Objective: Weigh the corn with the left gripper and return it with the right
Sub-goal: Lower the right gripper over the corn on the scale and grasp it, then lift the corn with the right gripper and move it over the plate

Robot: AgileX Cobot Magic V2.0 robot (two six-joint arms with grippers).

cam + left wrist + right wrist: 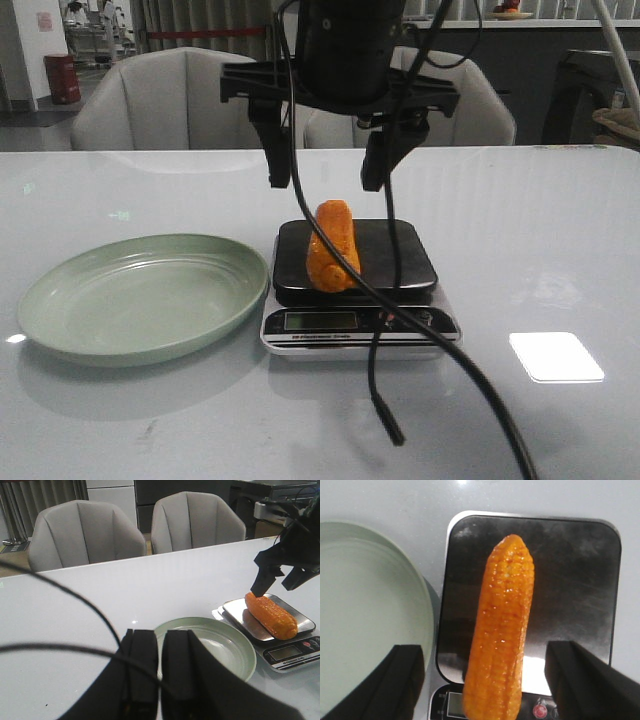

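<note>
Your corn [334, 245] is lying flat on the black platform of the scale [400, 262], its long axis running from the display end toward the back, one end reaching past the platform's front edge toward the readout. Your right gripper [328, 170] hangs directly above it, jaws spread wide on either side of the cob, touching nothing. Beside the scale on the counter [560, 250] sits the green plate [60, 310]. Your left gripper [159, 675] is held high above the counter, jaws pressed together, nothing between them.
</note>
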